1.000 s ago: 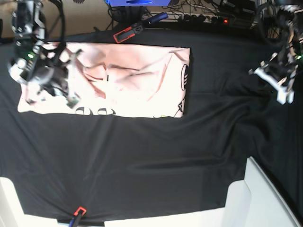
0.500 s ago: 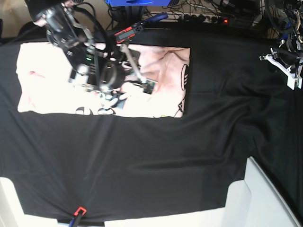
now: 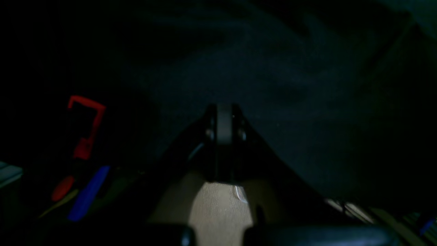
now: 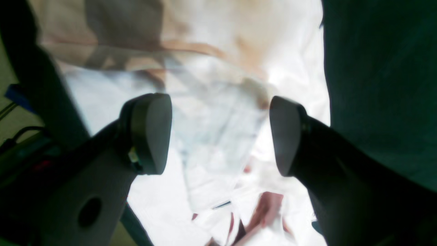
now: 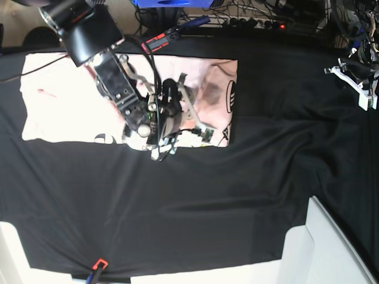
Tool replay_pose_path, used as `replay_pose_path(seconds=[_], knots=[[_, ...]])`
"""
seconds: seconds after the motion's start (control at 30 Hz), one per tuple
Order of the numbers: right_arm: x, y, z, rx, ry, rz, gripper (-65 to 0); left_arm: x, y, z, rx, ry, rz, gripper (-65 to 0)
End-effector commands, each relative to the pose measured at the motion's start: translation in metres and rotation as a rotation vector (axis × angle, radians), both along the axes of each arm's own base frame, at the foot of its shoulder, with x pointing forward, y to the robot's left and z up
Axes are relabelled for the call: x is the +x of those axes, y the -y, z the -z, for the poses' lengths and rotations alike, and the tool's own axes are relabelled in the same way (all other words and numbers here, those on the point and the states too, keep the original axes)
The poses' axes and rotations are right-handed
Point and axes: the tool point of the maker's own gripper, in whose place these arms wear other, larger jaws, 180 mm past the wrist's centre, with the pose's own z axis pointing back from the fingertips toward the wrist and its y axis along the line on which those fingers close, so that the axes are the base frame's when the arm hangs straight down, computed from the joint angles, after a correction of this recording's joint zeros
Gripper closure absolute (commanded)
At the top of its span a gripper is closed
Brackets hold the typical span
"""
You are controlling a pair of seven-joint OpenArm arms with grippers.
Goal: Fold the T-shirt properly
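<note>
Base view: the T-shirt (image 5: 71, 106) lies flat as a long rectangle on the far-left part of the black cloth (image 5: 195, 201), printed marks showing along its near and right edges. Its long sides run parallel to the table's far edge, which judged from this layout suits a crosswise fold next.

The right gripper (image 5: 177, 127) hangs over the shirt's right half, near the near edge. In the right wrist view its jaws stand wide apart with pale fabric visible between and below them; the pads (image 4: 150, 133) hold nothing. Whether they touch the fabric cannot be told, as that view is blurred. The wide spread probably prepares for a pinch on an edge or a layer.

The left gripper (image 5: 358, 86) is parked well apart from the shirt, at the far-right table edge, out of the working arm's path. In the left wrist view its jaws are pressed together over dark cloth, with nothing between them.

A red clamp (image 5: 160, 40) sits at the far edge, just beyond the shirt. Clearance for the right arm there should be watched.
</note>
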Motion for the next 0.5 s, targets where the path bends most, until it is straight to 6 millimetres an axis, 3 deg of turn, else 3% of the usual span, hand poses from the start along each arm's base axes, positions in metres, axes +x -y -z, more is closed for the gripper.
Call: replay_pose_path(seconds=[0.0, 0.17, 0.33, 0.4, 0.47], knots=[[0.012, -0.008, -0.009, 0.037, 0.027, 0.001, -42.7, 0.005, -0.007, -0.009, 0.023, 0.023, 0.010, 0.0], [0.012, -0.002, 0.008, 0.014, -0.020, 0.006, -42.7, 0.004, -0.007, -0.009, 0.024, 0.021, 0.011, 0.0], [0.017, -0.003, 0.008, 0.022, -0.017, 0.006, -42.4, 0.004, -0.007, -0.009, 0.024, 0.021, 0.011, 0.0], [0.017, -0.002, 0.009, 0.016, -0.019, 0.007, -37.3, 0.005, -0.007, -0.009, 0.024, 0.023, 0.011, 0.0], [0.017, -0.002, 0.009, 0.016, -0.020, 0.007, -26.4, 0.006, -0.007, -0.010, 0.024, 0.024, 0.011, 0.0]])
